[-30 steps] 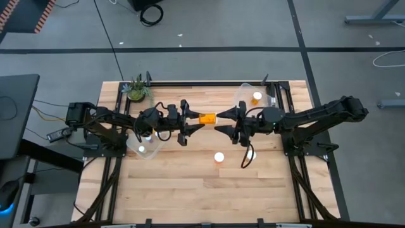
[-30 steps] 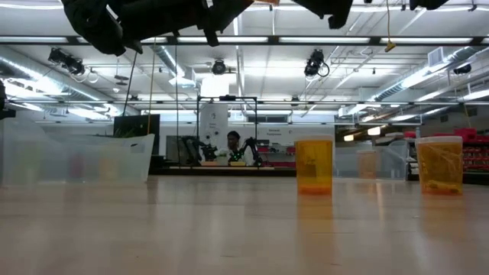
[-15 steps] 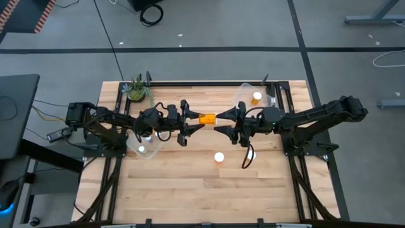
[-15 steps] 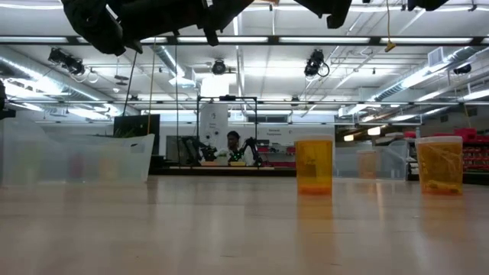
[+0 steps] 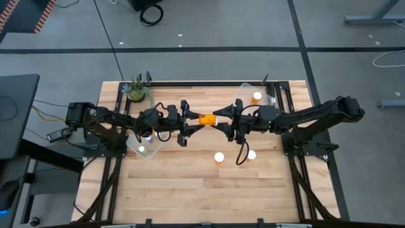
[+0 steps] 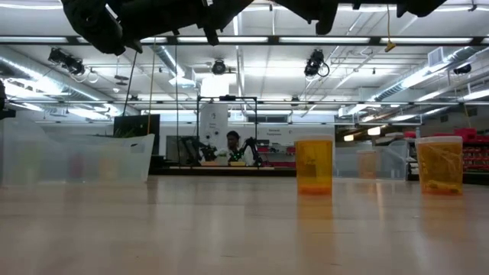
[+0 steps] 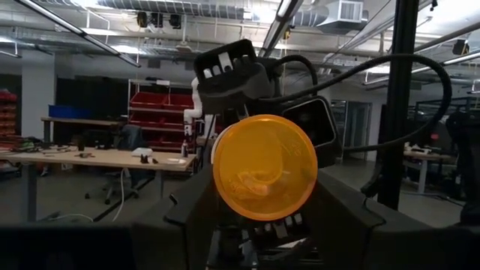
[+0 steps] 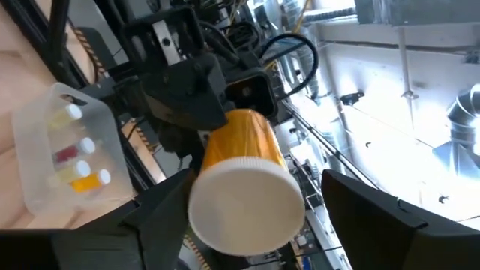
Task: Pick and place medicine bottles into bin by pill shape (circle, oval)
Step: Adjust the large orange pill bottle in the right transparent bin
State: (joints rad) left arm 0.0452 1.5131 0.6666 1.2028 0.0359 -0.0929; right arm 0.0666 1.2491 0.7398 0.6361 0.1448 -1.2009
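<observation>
While left hand (image 5: 192, 120) pinches bottle (image 5: 205, 118), right hand (image 5: 223, 118) spread round cap, pills unreadable.

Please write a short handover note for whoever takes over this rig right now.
Left gripper: shut on the held bottle, lifted above mid-table.
Right gripper: at the bottle's white-cap end, fingers either side of the cap; grip not confirmed.
Done: bottles in the left bin and the right bin.
Left: two bottles standing on the table, plus the held one.
</observation>
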